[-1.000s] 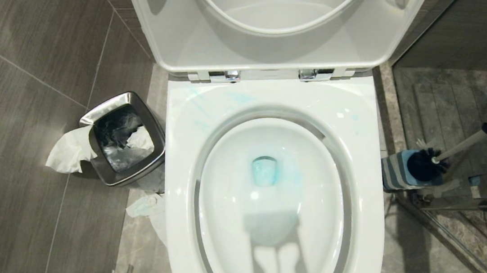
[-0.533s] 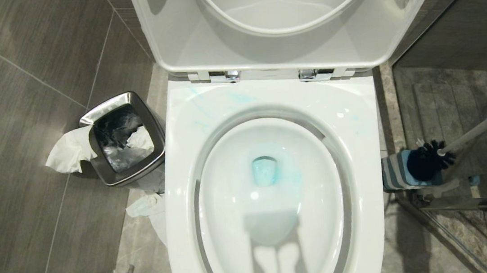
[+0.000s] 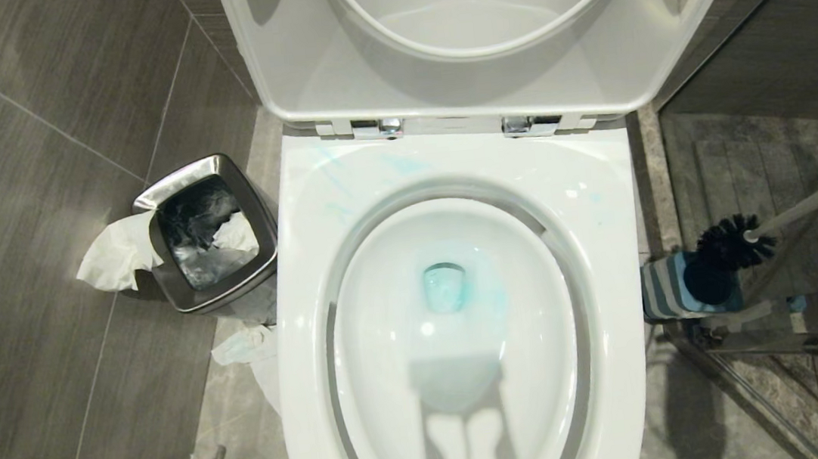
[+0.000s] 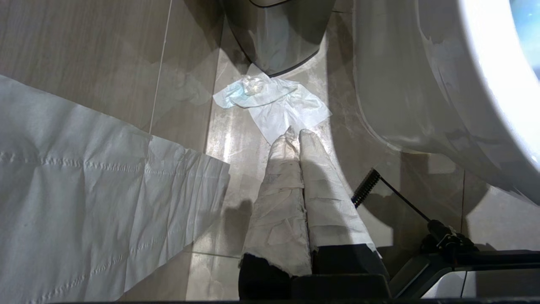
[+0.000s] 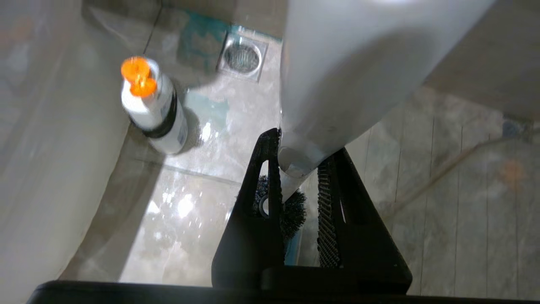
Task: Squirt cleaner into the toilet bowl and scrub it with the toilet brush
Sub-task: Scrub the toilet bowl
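1. Two grippers accounted for: right gripper clamped on the slim white plastic handle of the black-bristled toilet brush, seen at the right edge of the head view.
2. Brush head hung just above the square blue-and-grey striped holder, right of centre in the frame, handle slanting up toward the right edge.
3. Left gripper shut tight on nothing, paper-wrapped fingers pressed together over a crumpled white tissue on the floor tiles.
4. Large glossy white ceramic toilet bowl filled the centre of the head view, lid raised, blue cleaner pooled at the drain.
5. Square steel bin stood at centre left, beside the bowl.
6. White bottle with orange cap stood at upper left of the right wrist view.
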